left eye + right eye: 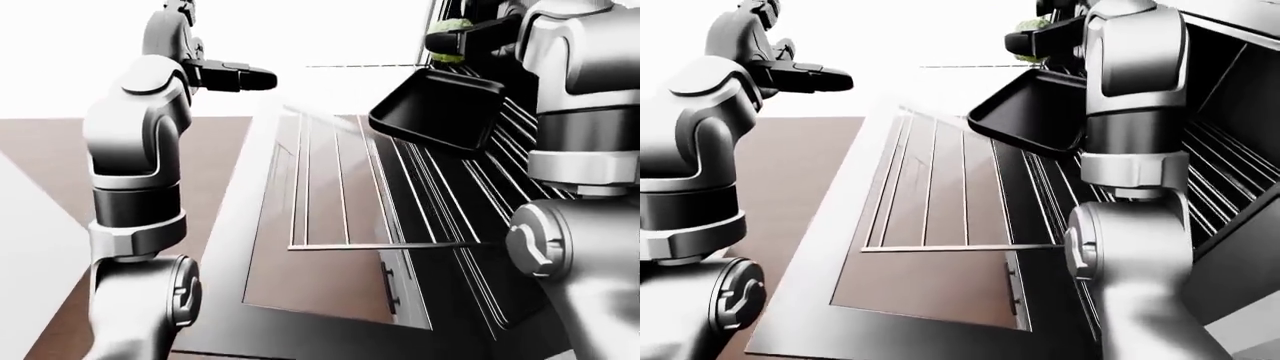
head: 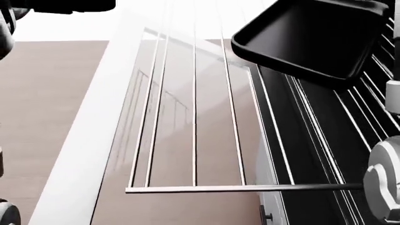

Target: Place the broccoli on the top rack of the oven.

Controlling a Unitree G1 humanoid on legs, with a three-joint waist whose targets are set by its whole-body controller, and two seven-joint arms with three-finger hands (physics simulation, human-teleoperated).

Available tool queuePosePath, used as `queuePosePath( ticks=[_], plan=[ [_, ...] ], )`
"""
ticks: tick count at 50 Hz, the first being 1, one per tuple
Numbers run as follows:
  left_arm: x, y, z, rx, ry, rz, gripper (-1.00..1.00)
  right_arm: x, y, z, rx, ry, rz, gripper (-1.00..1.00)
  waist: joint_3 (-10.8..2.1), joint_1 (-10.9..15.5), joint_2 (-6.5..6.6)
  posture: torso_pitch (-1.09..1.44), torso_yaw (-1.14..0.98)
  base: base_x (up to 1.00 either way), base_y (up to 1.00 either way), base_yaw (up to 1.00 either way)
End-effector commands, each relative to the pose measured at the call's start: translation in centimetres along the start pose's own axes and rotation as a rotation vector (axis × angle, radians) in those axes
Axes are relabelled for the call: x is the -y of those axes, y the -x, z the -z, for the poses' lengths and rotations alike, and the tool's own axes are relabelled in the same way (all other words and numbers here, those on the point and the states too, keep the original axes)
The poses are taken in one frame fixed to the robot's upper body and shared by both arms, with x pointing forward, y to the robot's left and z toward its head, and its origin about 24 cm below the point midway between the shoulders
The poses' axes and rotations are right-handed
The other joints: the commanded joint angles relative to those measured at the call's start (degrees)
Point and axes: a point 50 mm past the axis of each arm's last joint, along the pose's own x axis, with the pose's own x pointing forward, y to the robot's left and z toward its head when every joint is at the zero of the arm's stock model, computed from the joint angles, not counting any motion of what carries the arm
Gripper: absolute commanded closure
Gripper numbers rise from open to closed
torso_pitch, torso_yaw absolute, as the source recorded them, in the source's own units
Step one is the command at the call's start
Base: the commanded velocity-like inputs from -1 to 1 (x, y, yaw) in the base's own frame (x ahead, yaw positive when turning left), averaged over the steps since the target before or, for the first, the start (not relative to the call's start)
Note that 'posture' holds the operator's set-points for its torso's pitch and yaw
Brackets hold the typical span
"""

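Across the left-eye view, the oven door [image 1: 330,225] lay open and flat, its glass showing the brown floor [image 1: 40,150] beneath. A wire rack [image 1: 340,195] stuck out over the door. The left hand [image 1: 232,75] hung near the top, fingers straight and together, holding nothing. At upper right, the right hand [image 1: 478,34] gripped the broccoli [image 1: 447,39], a green lump just above a tilted black tray [image 1: 435,109].

Seen from the head view, the rack's bars ran down the glass to a cross bar, and the tray filled the upper right corner; the broccoli did not show.

Over in the right-eye view, the broccoli sat at the top edge, pinched in the right hand's dark fingers.
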Motion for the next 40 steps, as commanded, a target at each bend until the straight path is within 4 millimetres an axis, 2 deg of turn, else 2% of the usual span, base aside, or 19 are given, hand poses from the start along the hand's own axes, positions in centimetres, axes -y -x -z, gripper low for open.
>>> queuePosePath(
  ticks=[1, 4, 8, 10, 13, 15, 16, 17, 18, 20, 28, 36, 37, 39, 40],
  plan=[
    [-0.9, 0.7, -2.7, 0.118, 0.006, -0.037, -1.0, 0.0, 1.1, -2.8, 0.125, 0.002, -0.002, 1.0, -1.85, 0.68, 0.08, 0.0, 0.0, 0.0, -0.28, 0.0],
    [-0.9, 0.7, -2.5, 0.114, 0.006, -0.038, -1.0, 0.0, 1.1, -2.6, 0.124, 0.0, -0.003, 1.0, -1.47, 0.97, 1.2, 0.0, 0.0, 0.0, -0.25, 0.0],
    [-1.0, 0.8, -2.4, 0.111, 0.006, -0.039, -1.0, -0.2, 1.0, -2.6, 0.125, 0.001, -0.004, 1.0, -1.91, 1.12, 1.71, 0.0, 0.0, 0.0, -0.13, 0.0],
    [-1.1, 0.7, -2.1, 0.109, 0.008, -0.04, -1.0, -0.1, 0.8, -2.4, 0.121, 0.0, -0.001, 1.0, 0.12, 0.66, 1.41, 0.0, 0.0, 0.0, 0.0, 0.0],
    [-1.2, 0.6, -2.0, 0.107, 0.009, -0.042, -1.0, -0.1, 0.8, -2.5, 0.121, 0.001, 0.001, 1.0, 0.58, 0.21, 1.96, 0.0, 0.0, 0.0, 0.0, 0.0],
    [-1.1, 0.7, -2.1, 0.106, 0.01, -0.042, -1.0, -0.1, 0.8, -2.6, 0.122, 0.003, 0.001, 1.0, 0.27, -0.36, 3.18, 0.0, 0.0, 0.0, 0.0, 0.0],
    [-1.2, 0.7, -2.0, 0.105, 0.01, -0.043, -1.0, -0.1, 0.8, -2.6, 0.121, 0.004, 0.002, 1.0, -0.18, -0.71, 4.34, 0.0, 0.0, 0.0, 0.0, 0.0],
    [-1.1, 0.7, -2.0, 0.105, 0.01, -0.042, -1.0, 0.0, 0.8, -2.6, 0.121, 0.004, 0.003, 1.0, 0.04, -0.81, 4.49, 0.0, 0.0, 0.0, 0.0, 0.0],
    [-1.2, 0.7, -1.9, 0.104, 0.01, -0.043, -1.0, 0.0, 0.8, -2.6, 0.122, 0.004, 0.003, 1.0, 0.13, -0.73, 3.36, 0.0, 0.0, 0.0, 0.0, 0.0],
    [-1.2, 0.7, -2.0, 0.105, 0.011, -0.043, -1.0, 0.0, 0.9, -2.8, 0.124, 0.006, 0.005, 1.0, -0.5, -0.72, 3.01, 0.0, 0.0, 0.0, 0.0, 0.0],
    [-1.1, 0.6, -1.7, 0.102, 0.014, -0.04, -1.0, 0.0, 0.7, -2.4, 0.117, 0.006, 0.005, 1.0, -0.98, 0.0, 1.99, 0.0, 0.0, 0.0, 0.0, 0.0],
    [-1.1, 0.8, -1.6, 0.101, 0.015, -0.04, -1.0, -0.1, 0.8, -2.3, 0.118, 0.007, 0.003, 1.0, -1.32, 0.16, 1.93, 0.0, 0.0, 0.0, 0.0, 0.0],
    [-1.1, 0.8, -1.6, 0.101, 0.016, -0.04, -1.0, -0.1, 0.7, -2.3, 0.117, 0.007, 0.002, 1.0, -2.7, 0.19, 2.24, 0.0, 0.0, 0.0, -0.09, 0.0],
    [-1.0, 0.7, -1.5, 0.099, 0.016, -0.04, -1.0, -0.2, 0.6, -2.1, 0.115, 0.007, 0.002, 1.0, -2.44, -0.09, 3.13, 0.0, 0.0, 0.0, -0.11, 0.0],
    [-1.0, 0.7, -1.4, 0.098, 0.016, -0.04, -1.0, -0.2, 0.6, -2.1, 0.114, 0.007, 0.002, 1.0, -2.7, -0.16, 3.65, 0.0, 0.0, 0.0, -0.12, 0.0]
  ],
)
